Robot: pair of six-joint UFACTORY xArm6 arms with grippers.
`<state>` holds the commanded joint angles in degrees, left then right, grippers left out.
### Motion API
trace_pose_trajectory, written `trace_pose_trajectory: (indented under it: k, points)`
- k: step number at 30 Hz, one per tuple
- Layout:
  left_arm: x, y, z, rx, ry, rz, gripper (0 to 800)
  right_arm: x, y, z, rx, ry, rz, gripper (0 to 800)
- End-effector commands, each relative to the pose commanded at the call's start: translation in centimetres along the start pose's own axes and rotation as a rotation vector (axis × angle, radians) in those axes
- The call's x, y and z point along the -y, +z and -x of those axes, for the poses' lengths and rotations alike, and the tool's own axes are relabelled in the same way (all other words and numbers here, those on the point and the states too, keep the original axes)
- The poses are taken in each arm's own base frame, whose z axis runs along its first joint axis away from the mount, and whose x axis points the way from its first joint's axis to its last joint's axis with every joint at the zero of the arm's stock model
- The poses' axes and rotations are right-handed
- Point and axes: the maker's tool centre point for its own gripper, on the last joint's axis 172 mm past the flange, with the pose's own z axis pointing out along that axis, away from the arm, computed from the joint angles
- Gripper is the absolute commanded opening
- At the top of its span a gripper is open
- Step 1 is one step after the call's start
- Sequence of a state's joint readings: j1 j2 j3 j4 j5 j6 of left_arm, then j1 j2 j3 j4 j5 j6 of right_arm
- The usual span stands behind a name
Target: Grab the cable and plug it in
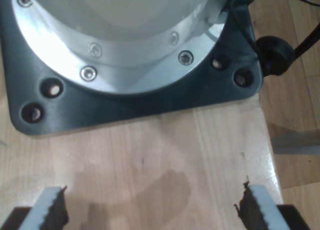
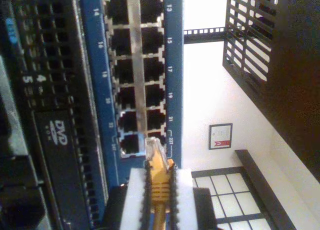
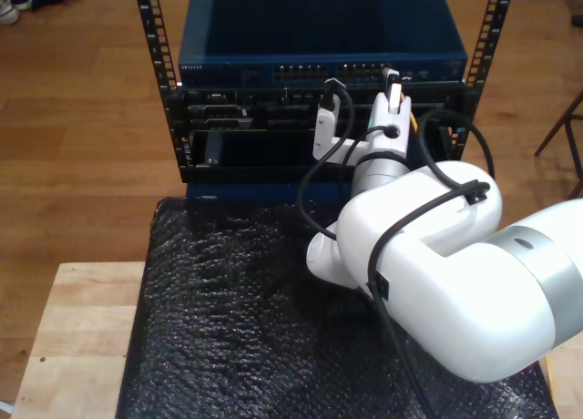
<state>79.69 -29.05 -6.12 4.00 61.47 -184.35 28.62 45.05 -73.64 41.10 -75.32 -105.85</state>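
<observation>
Cable (image 2: 159,182): thin, yellow-orange, ribbed boot behind a small clear plug (image 2: 153,149) at the tip. Pinched between the white pads of my second pincer (image 2: 159,190), plug pointing at the blue switch (image 2: 172,65) and lying just before the last ports at the end of the double row; whether already touching a socket, hard to tell from the second wrist view. Seen in the exterior view as a yellow strip (image 3: 412,120) beside the pincer (image 3: 392,80), up against the switch face (image 3: 319,47) near the exterior view's right end of the port row.

White numbers printed along the blue face beside the ports: 13, 15, 17, 19, 21, 23 on one side, 14 and 16 readable on the other, the rest blurred. "DVD" logo (image 2: 59,132) on a black drive panel in the unit next to the switch, digits "4" and "5" on the perforated black panel (image 2: 40,40) near it.

Second arm (image 3: 428,255) reached from the exterior view's lower right across the black bubble-wrap mat (image 3: 228,328), wrist raised to port height in the rack (image 3: 173,118). My first pincer (image 1: 152,205) spread wide, toothed pads well apart, hovering over the wooden table (image 1: 150,150) close to a dark base plate (image 1: 150,105) carrying a bolted silver flange (image 1: 125,50).
</observation>
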Motion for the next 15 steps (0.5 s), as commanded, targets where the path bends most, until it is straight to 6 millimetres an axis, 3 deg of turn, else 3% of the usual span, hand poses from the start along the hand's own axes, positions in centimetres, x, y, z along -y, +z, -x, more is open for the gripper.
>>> trace_pose_trajectory:
  k: [15]
  points:
    - [0.0, 0.01, -0.04, -0.002, 0.0, 0.0, 800, -0.04, 0.32, -0.3, -0.003, 0.006, 0.003, 0]
